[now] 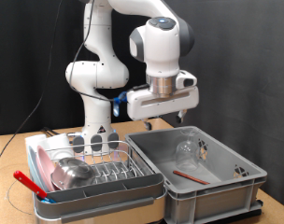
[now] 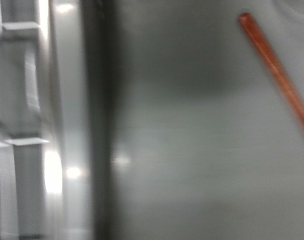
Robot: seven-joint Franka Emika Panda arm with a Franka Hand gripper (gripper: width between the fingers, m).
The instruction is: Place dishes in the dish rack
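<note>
In the exterior view the chrome wire dish rack point(image 1: 114, 177) stands on its pale beige tray at the lower left. A pink plate point(image 1: 39, 166) and the shiny steel bowl point(image 1: 73, 172) are in it, with the grey utensil cups point(image 1: 93, 143) at its front. The clear glass point(image 1: 189, 146) and the thin red utensil point(image 1: 191, 175) lie inside the grey plastic tub point(image 1: 217, 191) on the right. My gripper point(image 1: 180, 116) hangs above the tub, left of the glass, touching nothing. The blurred wrist view shows the tub floor and the red utensil point(image 2: 279, 72), but no fingers.
A red strip point(image 1: 26, 181) sticks out at the rack's left side, beside the plate. The tub's wall point(image 2: 102, 130) stands right next to the rack's wires point(image 2: 22, 100). The robot's base point(image 1: 95, 103) rises behind the rack. A dark curtain closes the back.
</note>
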